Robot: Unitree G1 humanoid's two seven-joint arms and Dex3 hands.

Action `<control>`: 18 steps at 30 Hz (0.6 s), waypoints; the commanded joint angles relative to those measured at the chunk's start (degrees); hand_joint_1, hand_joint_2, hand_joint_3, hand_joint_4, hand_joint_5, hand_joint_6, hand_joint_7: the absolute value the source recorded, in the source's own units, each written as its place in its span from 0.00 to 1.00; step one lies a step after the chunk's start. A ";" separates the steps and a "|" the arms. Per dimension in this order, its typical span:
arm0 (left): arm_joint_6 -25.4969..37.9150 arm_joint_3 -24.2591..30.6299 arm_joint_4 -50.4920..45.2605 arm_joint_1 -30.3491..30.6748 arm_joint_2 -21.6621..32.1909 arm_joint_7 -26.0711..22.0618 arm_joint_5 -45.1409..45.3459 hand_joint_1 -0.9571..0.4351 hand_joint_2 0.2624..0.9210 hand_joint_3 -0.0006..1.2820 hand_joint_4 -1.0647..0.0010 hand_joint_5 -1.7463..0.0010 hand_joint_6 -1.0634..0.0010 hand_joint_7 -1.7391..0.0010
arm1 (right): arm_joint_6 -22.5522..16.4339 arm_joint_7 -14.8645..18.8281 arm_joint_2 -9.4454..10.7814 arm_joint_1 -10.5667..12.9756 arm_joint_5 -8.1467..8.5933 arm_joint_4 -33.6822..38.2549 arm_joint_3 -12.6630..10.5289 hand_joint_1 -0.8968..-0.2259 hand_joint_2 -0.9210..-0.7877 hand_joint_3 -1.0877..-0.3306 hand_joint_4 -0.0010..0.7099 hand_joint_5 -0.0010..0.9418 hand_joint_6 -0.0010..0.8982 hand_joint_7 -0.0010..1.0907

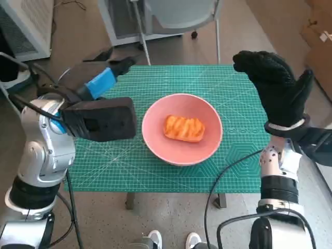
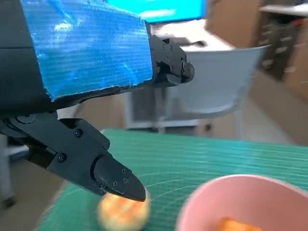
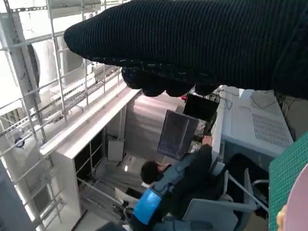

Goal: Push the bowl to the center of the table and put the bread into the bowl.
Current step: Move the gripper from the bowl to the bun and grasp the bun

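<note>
A pink bowl stands about mid-table on the green cutting mat. An orange-glazed bread lies inside it. My left hand, black with blue tape, hovers above the mat's left part, left of the bowl, fingers apart and holding nothing. In the left wrist view its fingers spread over the mat, with the bowl and the bread beyond them. My gloved right hand is raised upright over the mat's right edge, fingers spread, empty. The right wrist view catches the glove and the bowl's rim.
A blurred yellowish round thing lies on the mat under my left fingers; the head view does not show it. A chair stands behind the table, a cable crosses the front right corner, and shoes show at the front edge. A seated person appears in the right wrist view.
</note>
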 commanded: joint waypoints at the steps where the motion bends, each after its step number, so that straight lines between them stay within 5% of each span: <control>1: 1.06 -0.41 1.90 0.96 0.55 -0.22 0.07 0.63 0.63 0.00 1.00 1.00 0.85 1.00 | 0.14 0.36 0.04 0.09 0.06 1.45 -0.12 0.37 0.00 0.53 0.39 0.00 0.41 0.00; 18: -0.44 -4.22 14.33 -0.90 -2.19 1.78 -0.85 0.63 0.63 0.00 1.00 1.00 0.86 1.00 | -0.63 1.50 -0.26 -0.97 -0.24 3.42 0.00 0.38 0.00 0.54 0.39 0.00 0.40 0.00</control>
